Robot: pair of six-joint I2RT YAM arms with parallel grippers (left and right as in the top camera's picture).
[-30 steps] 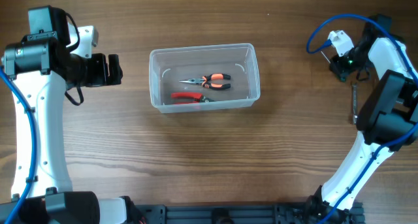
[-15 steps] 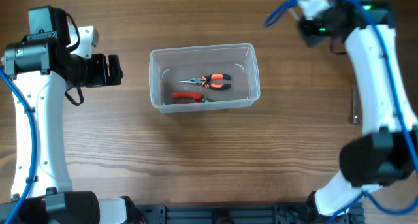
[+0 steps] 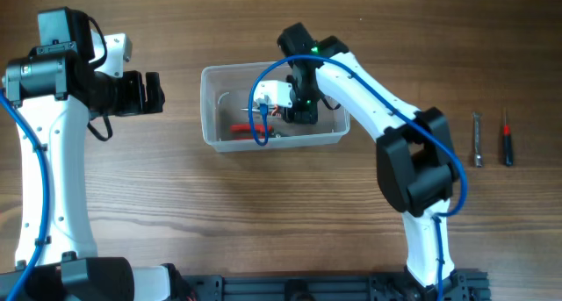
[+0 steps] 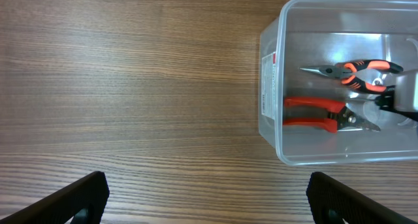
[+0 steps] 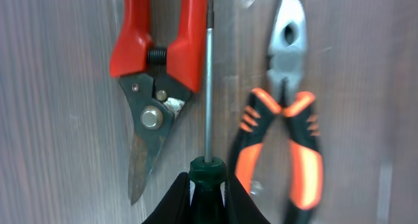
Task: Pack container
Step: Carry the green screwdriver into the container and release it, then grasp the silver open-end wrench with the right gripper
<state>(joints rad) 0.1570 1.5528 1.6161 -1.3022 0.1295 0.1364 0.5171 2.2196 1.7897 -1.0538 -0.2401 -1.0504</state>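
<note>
Right arm has swung in from the far edge and now reaches into the container (image 3: 211,77), which sits mid-table, left of centre. Its gripper (image 5: 208,196) pinches the dark green handle of a screwdriver (image 5: 209,87), the shaft pointing between the red snips (image 5: 140,48) and the orange pliers (image 5: 287,145). The left gripper (image 4: 206,188) hangs spread wide beside the container, holding nothing. A grey rod (image 3: 477,139) and a red-handled tool (image 3: 507,136) lie well to the right.

The white-and-black left arm (image 3: 48,169) stood along the left side, forearm level. Its black two-fingered left tool (image 3: 154,93) pointed mostly downward, fingers spread wide and holding nothing. The white right arm (image 3: 373,95) was stretched leftward, elbow bent. Its right tool (image 5: 208,199) aimed downward, clamped on a green-handled screwdriver (image 5: 208,93).
</note>
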